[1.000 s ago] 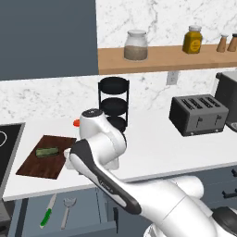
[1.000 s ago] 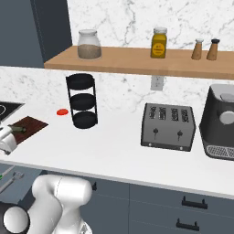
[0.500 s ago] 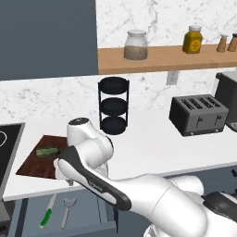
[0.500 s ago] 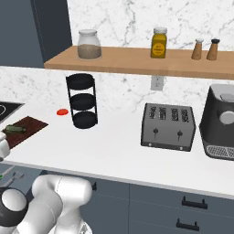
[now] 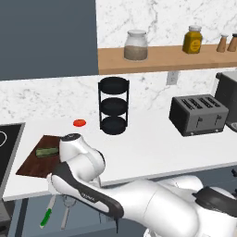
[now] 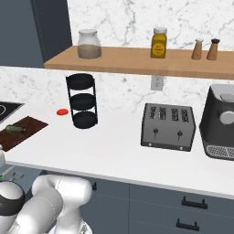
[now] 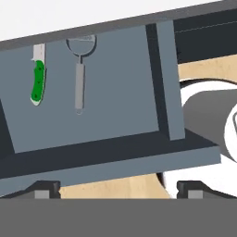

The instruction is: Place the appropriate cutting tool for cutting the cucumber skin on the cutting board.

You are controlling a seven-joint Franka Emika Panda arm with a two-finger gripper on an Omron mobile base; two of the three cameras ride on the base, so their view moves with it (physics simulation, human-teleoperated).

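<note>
Now | drawer point(image 7: 115, 102): one peeler point(image 7: 80, 76), one knife point(image 7: 38, 79) | gripper point(image 7: 118, 189): fully spread, empty

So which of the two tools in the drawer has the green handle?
The knife, lying on the left in the hand view. Its handle is bright green with a silver blade. The peeler beside it is grey all over, with a slim handle and a rounded forked head.

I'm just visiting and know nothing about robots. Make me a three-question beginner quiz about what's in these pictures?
1. True or false: the cucumber lies on the cutting board.
2. Which tool in the open drawer has a green handle: A) knife B) peeler?
3. Fill in: the toaster stands between the black tiered rack and the ____.

Key: 1 true; 2 A; 3 coffee machine.
</note>
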